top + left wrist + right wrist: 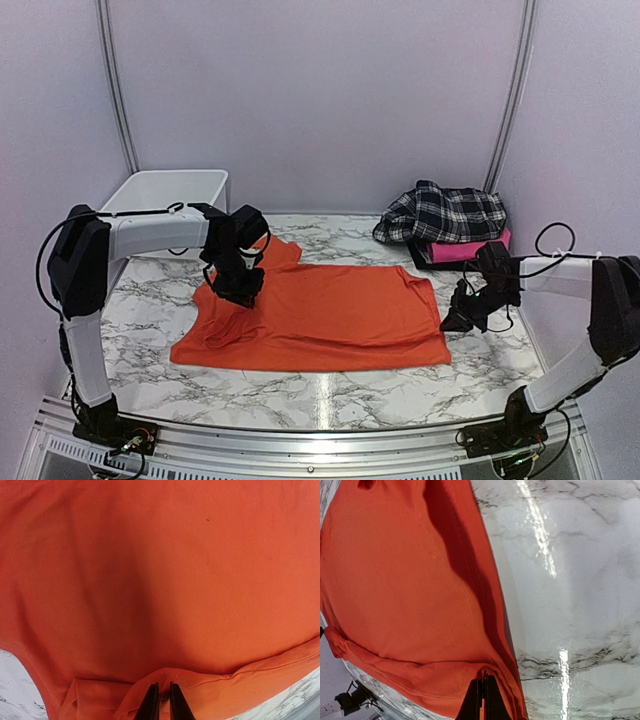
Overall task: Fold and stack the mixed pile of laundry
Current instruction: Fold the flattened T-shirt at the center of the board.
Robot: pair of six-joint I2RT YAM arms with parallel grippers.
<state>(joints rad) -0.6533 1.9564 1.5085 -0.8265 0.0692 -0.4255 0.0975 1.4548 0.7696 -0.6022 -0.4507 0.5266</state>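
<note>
The bright orange t-shirt lies spread flat on the marble table. My left gripper is down on its left part, near the sleeve. In the left wrist view its jaws are almost together and pinch a raised fold of the orange cloth. At the shirt's right edge my right gripper is shut on the cloth. The right wrist view shows that gripper holding the hem of the shirt. The plaid shirt lies crumpled at the back right.
The plaid shirt rests on a folded pink garment near the right wall. A white plastic bin stands at the back left corner. Bare marble runs along the front of the orange shirt.
</note>
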